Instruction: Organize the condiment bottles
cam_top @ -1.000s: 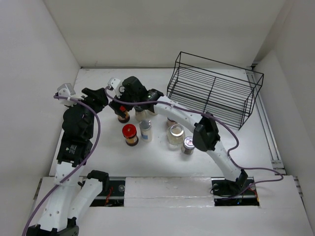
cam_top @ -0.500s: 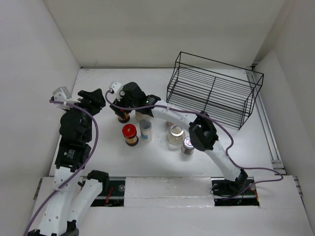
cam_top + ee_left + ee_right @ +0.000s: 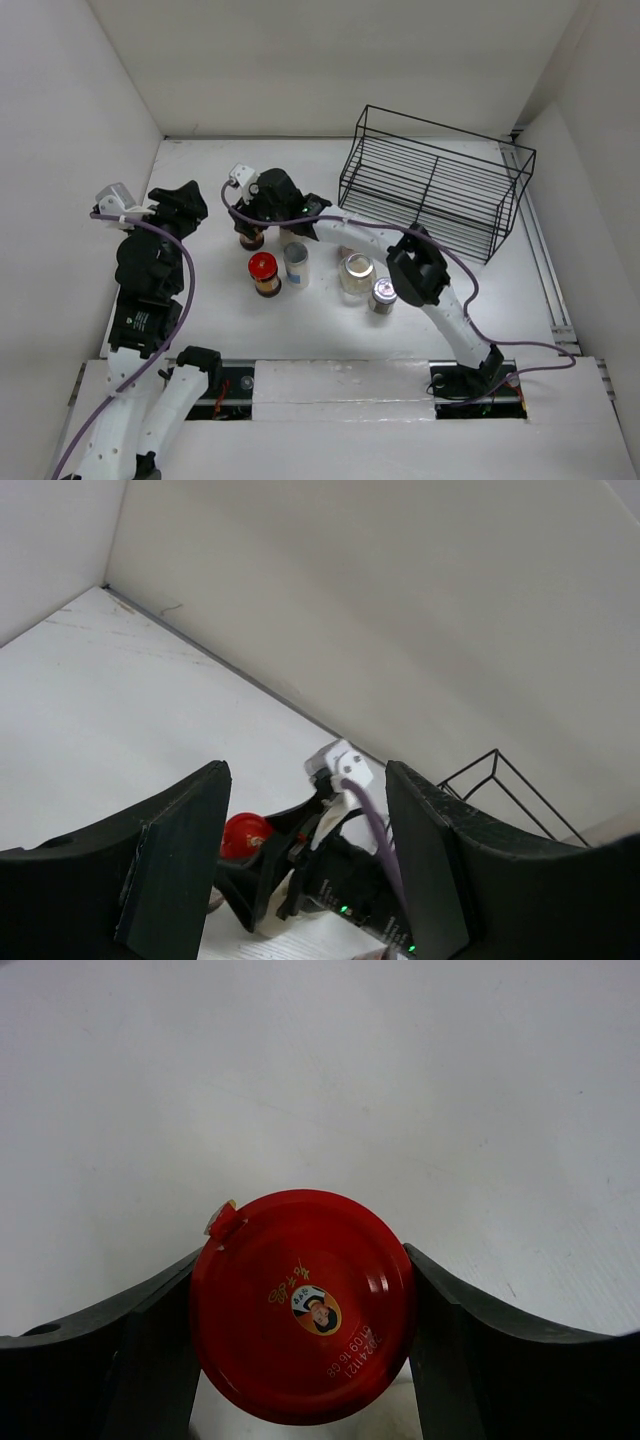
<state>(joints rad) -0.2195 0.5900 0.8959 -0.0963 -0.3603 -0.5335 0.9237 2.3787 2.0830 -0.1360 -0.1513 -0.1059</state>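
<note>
Red-lidded jar (image 3: pixel 300 1305) between the right pincer's (image 3: pixel 302 1290) fingers (image 3: pixel 150 1360).

two red-lidded jars (image 3: pixel 263 268), three pale jars (image 3: pixel 296 262) (clearly seen), one wire rack (image 3: pixel 437 186)

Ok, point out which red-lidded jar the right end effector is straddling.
The farther red-lidded jar: the right end effector straddles its lid. The nearer red-lidded jar stands free, with nothing around it.
</note>
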